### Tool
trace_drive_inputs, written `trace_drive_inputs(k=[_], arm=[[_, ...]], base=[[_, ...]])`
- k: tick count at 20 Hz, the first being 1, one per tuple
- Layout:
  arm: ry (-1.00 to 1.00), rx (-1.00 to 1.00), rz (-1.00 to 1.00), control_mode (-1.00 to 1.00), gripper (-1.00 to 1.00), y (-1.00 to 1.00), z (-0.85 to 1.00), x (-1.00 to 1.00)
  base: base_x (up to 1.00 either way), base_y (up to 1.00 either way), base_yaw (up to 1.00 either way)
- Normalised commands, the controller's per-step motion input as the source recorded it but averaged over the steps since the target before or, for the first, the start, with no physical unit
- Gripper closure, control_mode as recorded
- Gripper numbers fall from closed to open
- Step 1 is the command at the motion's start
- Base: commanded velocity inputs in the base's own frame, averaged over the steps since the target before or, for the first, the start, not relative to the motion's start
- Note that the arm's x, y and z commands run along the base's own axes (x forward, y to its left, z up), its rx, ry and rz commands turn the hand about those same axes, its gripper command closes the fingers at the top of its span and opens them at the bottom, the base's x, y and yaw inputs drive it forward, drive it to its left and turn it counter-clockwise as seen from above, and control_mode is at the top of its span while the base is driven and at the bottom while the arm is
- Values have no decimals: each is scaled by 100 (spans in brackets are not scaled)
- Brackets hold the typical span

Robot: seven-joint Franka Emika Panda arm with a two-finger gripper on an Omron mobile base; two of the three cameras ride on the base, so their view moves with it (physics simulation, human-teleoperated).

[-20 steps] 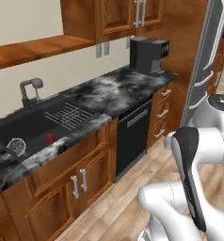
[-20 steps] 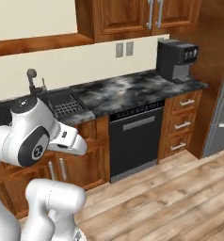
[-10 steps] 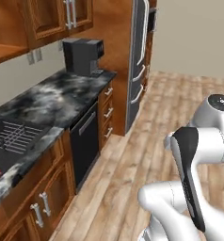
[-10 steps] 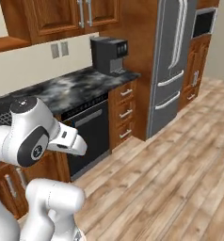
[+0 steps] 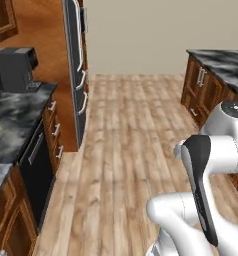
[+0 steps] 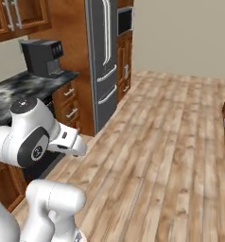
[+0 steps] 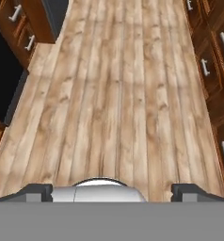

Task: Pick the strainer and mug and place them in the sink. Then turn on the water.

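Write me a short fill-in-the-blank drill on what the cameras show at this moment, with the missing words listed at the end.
1. The gripper has its jaws ____, with nothing between them.
2. The hand view looks down on a floor made of ____ planks.
3. The dark coffee machine stands on the marbled ____.
4. Just beyond the coffee machine stands the tall grey ____ with long vertical handles.

Missing words: open; wooden; counter; refrigerator

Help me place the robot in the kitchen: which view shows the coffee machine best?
The right base view: the coffee machine stands whole on the marbled counter beside the fridge. The left base view catches it at the left edge, seen from the side.
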Motion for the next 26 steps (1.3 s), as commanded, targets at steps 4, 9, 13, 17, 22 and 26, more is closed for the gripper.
trace_drive_inputs(k=[4, 9, 13, 17, 22, 26], arm=[[0, 0, 0, 100, -100, 0, 0, 0], [0, 0, 0, 100, -100, 0, 0, 0], [0, 0, 0, 100, -100, 0, 0, 0], [0, 0, 0, 100, -100, 0, 0, 0], [0, 0, 0, 100, -100, 0, 0, 0], [0, 0, 0, 100, -100, 0, 0, 0]], base=[[11, 0, -58], [39, 0, -47], [45, 10, -42], [58, 22, -40], [44, 9, -44], [28, 0, -52]])
